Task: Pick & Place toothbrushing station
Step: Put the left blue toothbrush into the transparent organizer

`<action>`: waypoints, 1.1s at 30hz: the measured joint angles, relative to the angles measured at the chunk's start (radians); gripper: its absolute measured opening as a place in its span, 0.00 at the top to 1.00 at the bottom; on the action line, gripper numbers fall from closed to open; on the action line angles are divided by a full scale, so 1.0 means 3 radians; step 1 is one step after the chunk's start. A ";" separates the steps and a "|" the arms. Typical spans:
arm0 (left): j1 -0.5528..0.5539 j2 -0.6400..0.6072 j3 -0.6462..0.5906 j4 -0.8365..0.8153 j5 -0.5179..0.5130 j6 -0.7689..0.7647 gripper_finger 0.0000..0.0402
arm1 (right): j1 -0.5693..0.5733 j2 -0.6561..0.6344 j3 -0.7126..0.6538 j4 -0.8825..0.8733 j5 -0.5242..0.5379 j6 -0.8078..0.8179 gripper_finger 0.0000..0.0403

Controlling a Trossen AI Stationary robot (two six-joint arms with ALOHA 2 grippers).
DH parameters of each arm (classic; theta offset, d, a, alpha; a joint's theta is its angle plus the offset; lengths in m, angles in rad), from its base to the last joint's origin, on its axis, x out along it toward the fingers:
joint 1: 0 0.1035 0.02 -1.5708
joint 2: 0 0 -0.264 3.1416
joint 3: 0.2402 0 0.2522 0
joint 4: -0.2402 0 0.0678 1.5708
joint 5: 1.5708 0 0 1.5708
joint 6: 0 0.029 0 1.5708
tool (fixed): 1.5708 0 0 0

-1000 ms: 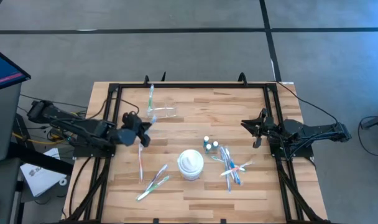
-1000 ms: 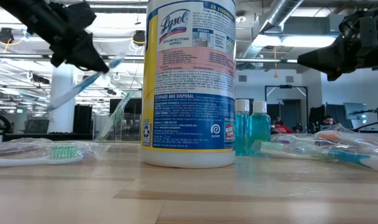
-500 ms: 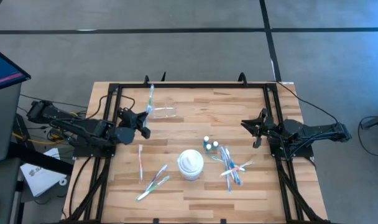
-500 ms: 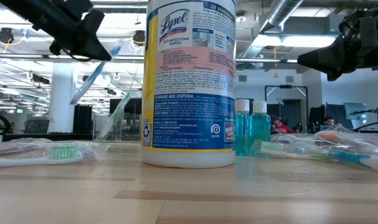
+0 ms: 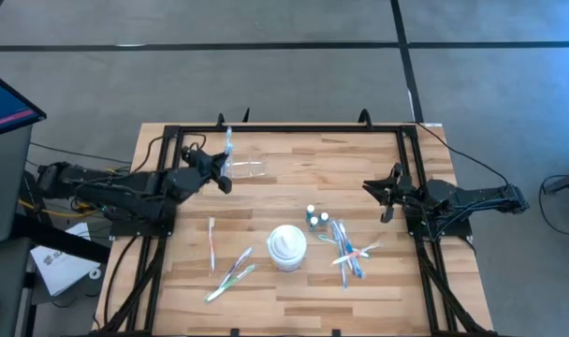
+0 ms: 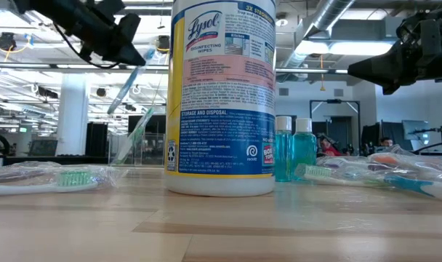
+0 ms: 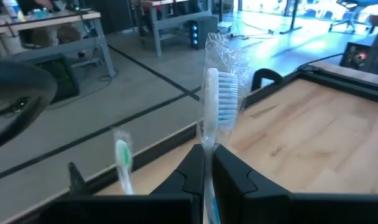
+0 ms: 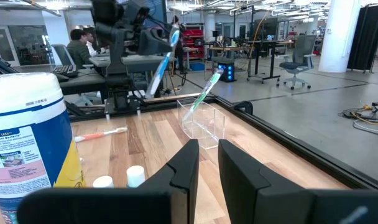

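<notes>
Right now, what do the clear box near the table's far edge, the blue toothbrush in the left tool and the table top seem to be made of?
The clear rectangular box looks like thin, glossy, see-through plastic: its edges catch light. The blue-bristled toothbrush, pinched in the left tool, seems smooth white plastic inside a crinkled clear wrapper. The table top looks like pale matte wood with jointed strips and visible grain.

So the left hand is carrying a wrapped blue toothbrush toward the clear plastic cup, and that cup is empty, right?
Not empty. The clear plastic cup already holds a green toothbrush, seen in the right wrist view. The left hand does grip a wrapped blue toothbrush near it.
</notes>
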 joint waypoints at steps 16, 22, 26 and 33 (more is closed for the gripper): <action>0.0937 -0.0161 -0.0571 0.1257 0.0796 0.0543 0.98 | 0.0000 -0.0001 -0.0001 -0.0001 -0.0001 0.0000 0.87; 0.1079 -0.0225 -0.0895 0.1782 0.0800 0.0669 0.98 | 0.0000 -0.0001 -0.0001 0.0001 0.0003 0.0000 0.87; 0.1203 -0.0223 -0.1129 0.2207 0.0908 0.0711 0.98 | 0.0000 -0.0001 -0.0001 0.0001 0.0005 0.0000 0.87; 0.1352 -0.0224 -0.1356 0.2520 0.1032 0.0708 0.98 | 0.0000 -0.0001 0.0000 0.0001 0.0009 0.0001 0.87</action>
